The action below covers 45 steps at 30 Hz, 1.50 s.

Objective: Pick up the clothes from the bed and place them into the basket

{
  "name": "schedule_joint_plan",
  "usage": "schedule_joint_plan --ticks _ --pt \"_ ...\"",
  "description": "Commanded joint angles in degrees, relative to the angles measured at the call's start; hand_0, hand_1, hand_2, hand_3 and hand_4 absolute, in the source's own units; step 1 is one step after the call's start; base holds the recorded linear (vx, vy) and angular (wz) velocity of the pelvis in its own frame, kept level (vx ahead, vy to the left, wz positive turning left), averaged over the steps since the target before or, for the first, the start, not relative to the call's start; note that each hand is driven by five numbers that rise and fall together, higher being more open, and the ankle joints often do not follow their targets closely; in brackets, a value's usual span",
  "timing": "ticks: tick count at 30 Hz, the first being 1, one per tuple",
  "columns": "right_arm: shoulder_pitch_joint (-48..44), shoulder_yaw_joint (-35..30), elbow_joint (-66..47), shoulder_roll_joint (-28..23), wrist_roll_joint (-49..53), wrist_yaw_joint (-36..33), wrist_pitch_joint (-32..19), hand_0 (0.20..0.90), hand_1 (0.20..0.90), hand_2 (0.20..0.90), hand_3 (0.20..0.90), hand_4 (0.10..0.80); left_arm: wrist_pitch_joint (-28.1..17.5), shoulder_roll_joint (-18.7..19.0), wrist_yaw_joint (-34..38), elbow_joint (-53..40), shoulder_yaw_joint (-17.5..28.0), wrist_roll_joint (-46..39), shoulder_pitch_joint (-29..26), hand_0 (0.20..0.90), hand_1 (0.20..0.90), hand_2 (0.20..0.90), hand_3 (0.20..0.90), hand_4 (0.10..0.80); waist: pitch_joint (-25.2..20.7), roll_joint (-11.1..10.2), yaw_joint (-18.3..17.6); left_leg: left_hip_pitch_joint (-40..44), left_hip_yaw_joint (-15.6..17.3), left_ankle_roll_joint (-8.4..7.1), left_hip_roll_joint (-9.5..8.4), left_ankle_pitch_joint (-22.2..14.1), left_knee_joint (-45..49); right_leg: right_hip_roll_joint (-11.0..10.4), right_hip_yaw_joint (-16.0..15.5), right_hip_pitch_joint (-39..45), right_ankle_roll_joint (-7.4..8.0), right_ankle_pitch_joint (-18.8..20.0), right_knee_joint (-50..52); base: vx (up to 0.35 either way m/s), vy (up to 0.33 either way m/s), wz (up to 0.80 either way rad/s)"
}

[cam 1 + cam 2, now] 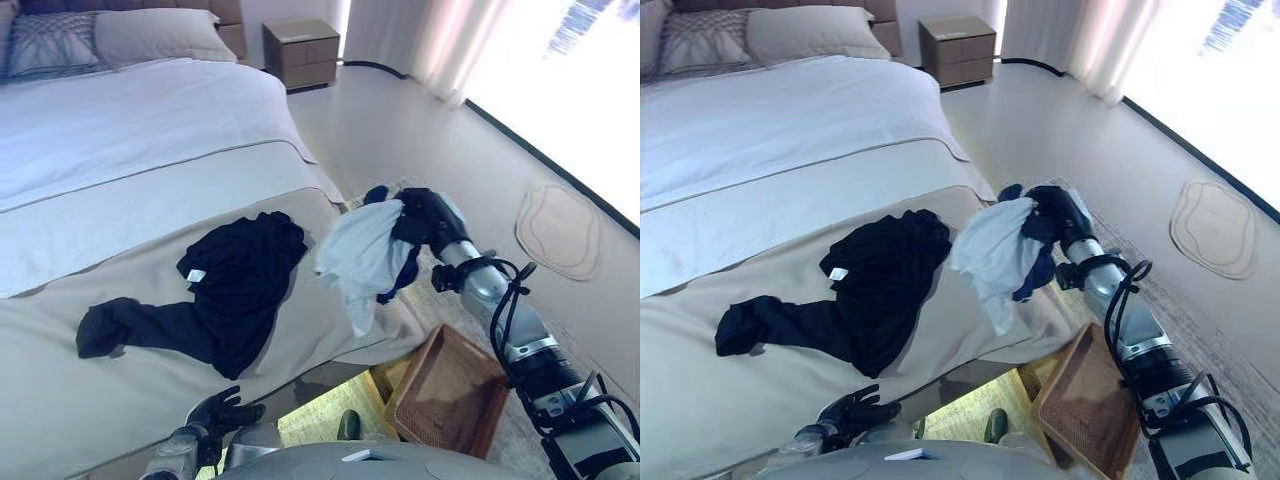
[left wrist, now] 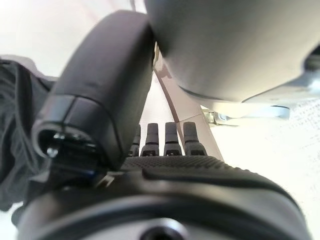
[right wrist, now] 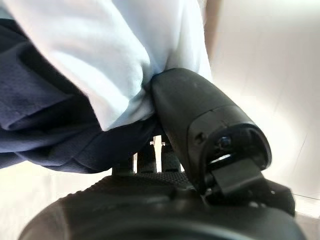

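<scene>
My right hand is shut on a bundle of light blue and navy clothes and holds it in the air past the bed's right corner, above and beyond the brown wicker basket on the floor. In the right wrist view my thumb pinches the pale cloth over the navy cloth. Dark navy clothes lie spread on the beige bed cover. My left hand is low at the bed's front edge, fingers straight and empty.
The bed has a white sheet and pillows at the far end. A wooden nightstand stands beyond it. A round beige mat lies on the floor to the right, near curtains.
</scene>
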Motion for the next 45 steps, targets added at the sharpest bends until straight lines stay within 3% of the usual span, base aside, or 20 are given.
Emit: schedule_joint_plan --ticks 1,6,9,10,11,12,19,23,25,31,35,36,37,41,45 --pt "-13.55 -4.93 -7.36 2.61 7.8 -4.27 -12.3 0.3 0.3 0.3 0.2 0.1 -0.82 1.5 -0.23 3.46 -5.18 1.56 0.02 0.9 0.9 0.9 0.9 0.8 -3.05 -0.12 1.94 1.53 0.3 2.86 -2.6 -8.41 0.66 -4.32 -6.43 3.01 3.85 -3.51 1.78 0.026 0.048 0.24" --pt "-14.67 -4.99 -7.16 7.0 2.17 -14.42 -15.36 0.3 0.3 0.3 0.2 0.1 -0.94 1.37 -0.42 3.91 -4.6 1.81 1.18 0.9 0.9 0.9 0.9 0.8 -3.35 0.59 3.49 1.01 -1.34 2.76 -2.86 -7.74 0.32 -4.39 -7.44 3.21 3.72 -3.72 1.85 0.02 0.043 0.22" --pt "-14.62 -4.3 -6.27 6.55 -7.0 -18.04 -13.63 0.3 0.3 0.3 0.2 0.1 -0.78 1.23 -0.88 3.99 -4.01 2.23 1.57 0.9 0.9 0.9 0.9 0.8 -3.55 0.84 3.96 0.6 -1.95 2.65 -3.01 -7.51 0.32 -4.51 -7.9 3.17 3.81 -3.76 1.86 0.008 0.038 0.15" --pt "-14.71 -3.6 -5.79 5.85 -10.27 -18.53 -12.07 0.361 0.361 0.361 0.271 0.171 -0.76 1.17 -0.97 4.02 -3.89 2.35 1.68 0.9 0.9 0.9 0.9 0.8 -3.6 0.88 4.07 0.47 -2.09 2.64 -3.06 -7.43 0.32 -4.56 -8.02 3.12 3.84 -3.79 1.9 0.011 0.035 0.19" --pt "-14.77 -2.96 -5.43 5.13 -13.55 -18.32 -9.71 0.526 0.526 0.526 0.464 0.364 -0.7 1.17 -1.05 3.96 -3.77 2.45 1.73 0.9 0.9 0.9 0.9 0.8 -3.65 0.91 4.13 0.32 -2.19 2.6 -3.09 -7.38 0.32 -4.6 -8.12 3.02 3.88 -3.82 1.98 0.009 0.029 0.13" --pt "-14.99 -1.69 -4.48 3.29 -18.55 -17.57 -7.0 0.9 0.9 0.9 0.9 0.8 -0.56 1.27 -1.21 3.75 -3.55 2.61 1.76 0.9 0.9 0.9 0.9 0.8 -3.65 0.86 4.3 0.09 -2.38 2.55 -3.14 -7.22 0.32 -4.61 -8.19 2.9 3.92 -3.83 2.04 0.007 0.018 0.04" --pt "-16.3 2.93 -4.95 -4.26 -32.23 -13.88 -1.53 0.9 0.9 0.9 0.9 0.8 -0.45 1.46 -1.44 3.85 -2.81 3.05 0.52 0.9 0.9 0.9 0.9 0.8 -3.19 0.03 4.28 -0.62 -3.11 2.52 -3.21 -7.04 0.32 -4.52 -7.88 2.65 4.18 -3.65 1.83 0.0 -0.001 0.0" --pt "-17.27 5.63 -4.39 -7.5 -35.96 -6.31 3.03 0.9 0.9 0.9 0.9 0.8 0.02 2.22 -1.91 3.67 -2.53 3.31 -0.4 0.9 0.9 0.9 0.9 0.8 -2.91 -0.5 4.03 -1.05 -3.42 2.46 -3.09 -6.95 0.32 -4.68 -7.31 2.24 4.58 -3.31 1.84 -0.001 -0.006 0.07" --pt "-18.23 6.91 -4.46 -8.47 -35.09 -6.37 2.57 0.3 0.3 0.3 0.2 0.1 0.08 2.72 -1.98 3.48 -2.55 2.98 -0.52 0.9 0.9 0.9 0.9 0.8 -2.56 -0.87 4.34 -1.07 -3.07 2.36 -2.81 -6.9 0.32 -4.76 -8.04 2.26 4.69 -3.17 1.97 -0.014 -0.015 0.07" --pt "-20.07 7.3 -3.81 -6.61 -37.37 -7.9 0.93 0.3 0.3 0.3 0.2 0.1 -0.37 2.82 -1.79 4.11 -2.02 3.41 -0.16 0.9 0.9 0.9 0.9 0.8 -1.88 -1.35 5.31 -1.2 -2.82 2.46 -2.65 -6.92 0.32 -4.83 -8.99 2.26 4.84 -3.0 2.07 -0.005 -0.004 0.02" --pt "-20.27 7.55 -3.56 -6.47 -37.33 -5.3 1.63 0.3 0.3 0.3 0.2 0.1 -0.43 3.15 -2.08 4.26 -1.41 3.64 0.02 0.9 0.9 0.9 0.9 0.8 -1.84 -1.54 5.61 -1.18 -2.55 2.38 -2.54 -7.07 0.32 -4.87 -9.51 2.25 4.89 -3.15 2.24 0.0 0.0 0.0" --pt "-20.16 7.99 -3.15 -6.82 -37.47 -2.35 3.35 0.538 0.538 0.538 0.477 0.377 -0.58 3.33 -2.35 4.05 -1.13 3.73 0.27 0.9 0.9 0.9 0.9 0.8 -1.86 -1.61 5.68 -1.13 -2.52 2.31 -2.54 -7.06 0.32 -4.88 -9.55 2.24 4.91 -3.21 2.3 0.0 0.0 0.0" --pt "-20.01 8.52 -2.57 -6.94 -37.43 -0.2 4.78 0.9 0.9 0.9 0.9 0.8 -0.5 3.39 -2.34 3.82 -1.07 3.46 0.28 0.9 0.9 0.9 0.9 0.8 -1.82 -1.71 5.73 -1.13 -2.58 2.28 -2.54 -7.03 0.32 -4.86 -9.52 2.21 4.89 -3.21 2.33 0.0 0.0 0.0" --pt "-19.25 11.21 1.88 -6.81 -38.92 4.07 7.48 0.9 0.9 0.9 0.9 0.8 0.04 4.24 -2.59 2.5 -1.42 2.54 -0.13 0.9 0.9 0.9 0.9 0.8 -1.09 -2.34 6.24 -1.42 -3.04 2.15 -2.36 -6.63 0.32 -4.58 -9.53 1.98 4.61 -3.35 2.75 0.0 0.0 0.0" --pt "-20.8 13.09 11.94 -3.93 -43.2 -0.6 9.5 0.9 0.9 0.9 0.9 0.8 0.34 4.65 -1.78 0.86 -3.12 1.29 -1.44 0.9 0.9 0.9 0.9 0.8 0.54 -2.92 7.86 -2.74 -4.52 2.1 -2.13 -5.93 0.32 -4.33 -10.13 1.53 4.51 -3.28 3.15 -0.02 -0.035 0.03"
